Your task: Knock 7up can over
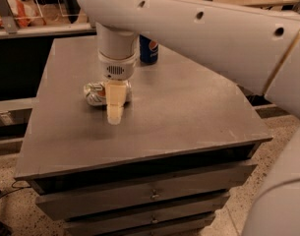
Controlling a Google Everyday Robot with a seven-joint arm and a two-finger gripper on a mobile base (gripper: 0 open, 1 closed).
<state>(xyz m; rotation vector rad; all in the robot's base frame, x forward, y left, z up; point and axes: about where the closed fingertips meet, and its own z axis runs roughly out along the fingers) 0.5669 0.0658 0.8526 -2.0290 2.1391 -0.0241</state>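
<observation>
The gripper points down over the table, grip state unclear. Just behind it the 7up can lies sideways, with a blue can farther back.

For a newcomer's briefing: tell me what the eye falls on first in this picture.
First, the huge white robot arm sweeping in from the upper right across the top of the frame. Its gripper hangs over the left-middle of the grey table, partly hiding the 7up can, which lies on its side there. A blue Pepsi can stands upright near the table's far edge, partly behind the arm.
</observation>
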